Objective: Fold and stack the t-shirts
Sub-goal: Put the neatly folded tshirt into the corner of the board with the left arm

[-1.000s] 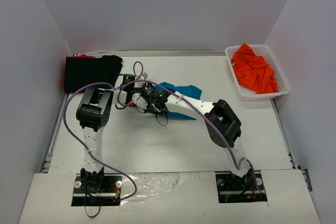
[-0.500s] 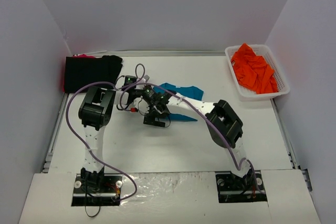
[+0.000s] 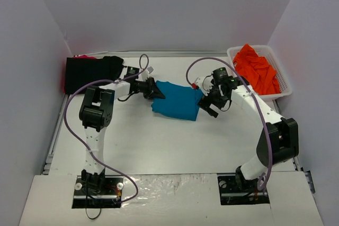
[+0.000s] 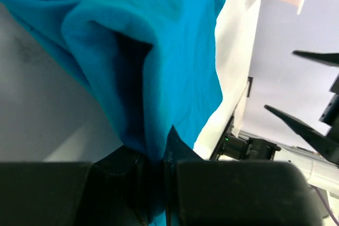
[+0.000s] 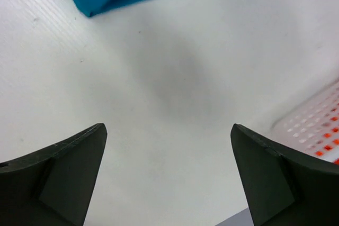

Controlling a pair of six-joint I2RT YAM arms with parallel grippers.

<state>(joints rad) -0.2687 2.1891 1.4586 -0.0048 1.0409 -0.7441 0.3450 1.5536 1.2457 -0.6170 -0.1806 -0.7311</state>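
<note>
The teal shirt [image 3: 176,100] lies folded on the table, well apart from the basket [image 3: 237,87] — the edge farthest from the basket is pinched tight in the left gripper [image 3: 158,94]. The right gripper [image 3: 207,106], jaws wide and holding nothing, hovers between shirt and basket. Orange shirts [image 3: 257,70] fill the basket.

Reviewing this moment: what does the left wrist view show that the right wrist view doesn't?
Only the left wrist view: the left gripper shut on a bunched fold of the teal t-shirt.
Only the right wrist view: a close look between the fingers of the right gripper, with nothing held and just the table below.
Both: the teal t-shirt (just a corner in the right wrist view), an edge of the white basket, and the right gripper standing open.
</note>
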